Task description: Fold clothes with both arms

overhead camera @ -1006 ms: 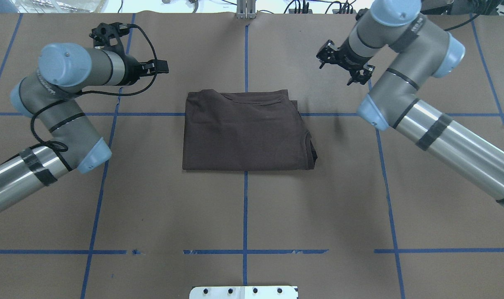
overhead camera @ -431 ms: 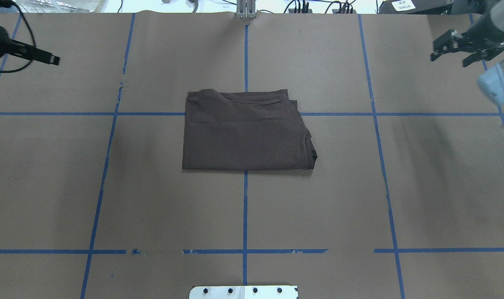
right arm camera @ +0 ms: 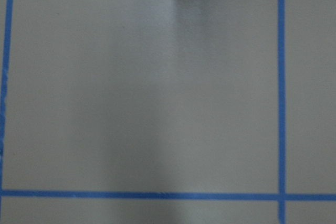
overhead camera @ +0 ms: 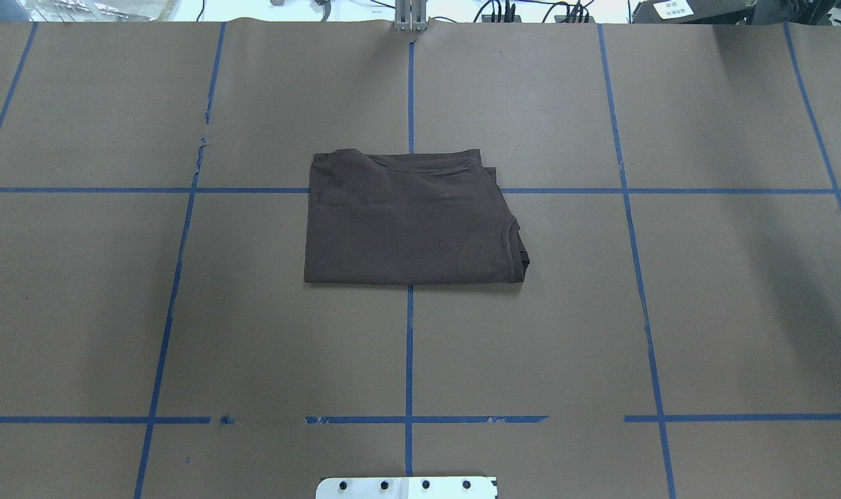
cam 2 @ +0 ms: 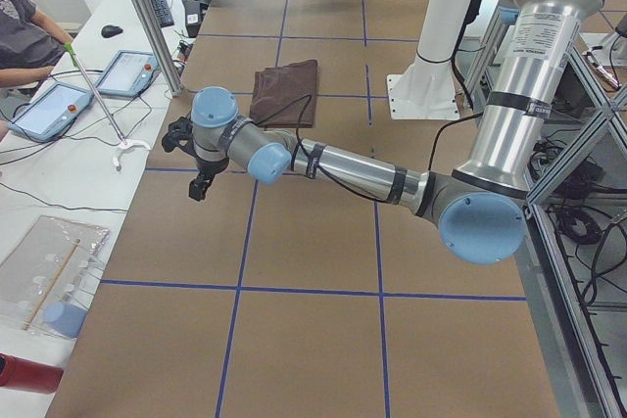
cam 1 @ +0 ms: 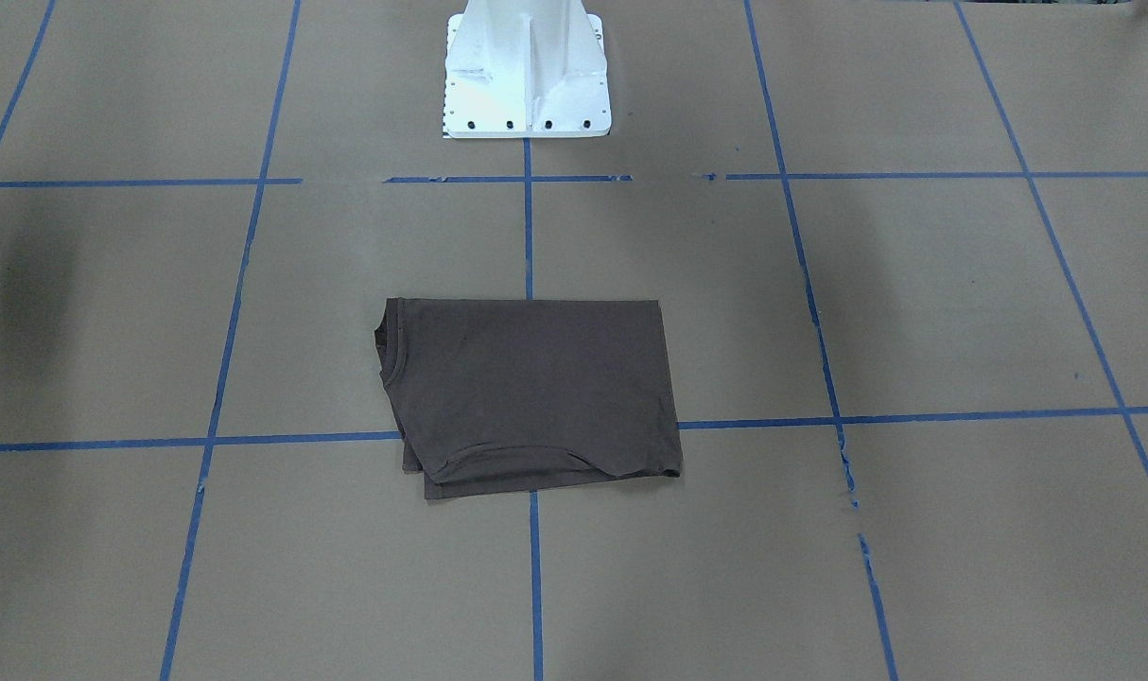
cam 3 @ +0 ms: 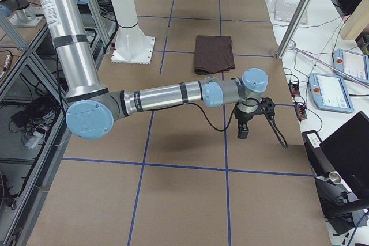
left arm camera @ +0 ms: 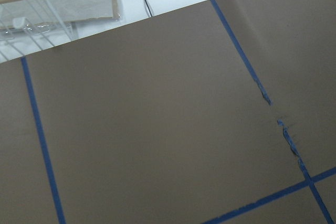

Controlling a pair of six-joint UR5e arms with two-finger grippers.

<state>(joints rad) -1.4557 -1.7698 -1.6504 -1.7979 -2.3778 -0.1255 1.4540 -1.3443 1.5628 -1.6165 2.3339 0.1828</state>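
Fingers of the left gripper (cam 2: 198, 186) and right gripper (cam 3: 243, 129), wide or narrow I cannot tell, hang well apart from the folded T-shirt (overhead camera: 406, 222) lying between them; a low pass over it could, I think, snag its uneven edge and open the fold.

From my remote station, I can read no text, brand or number anywhere on the rig. A white label (overhead camera: 673, 8) at the top right edge of the overhead view carries print too small to make out.
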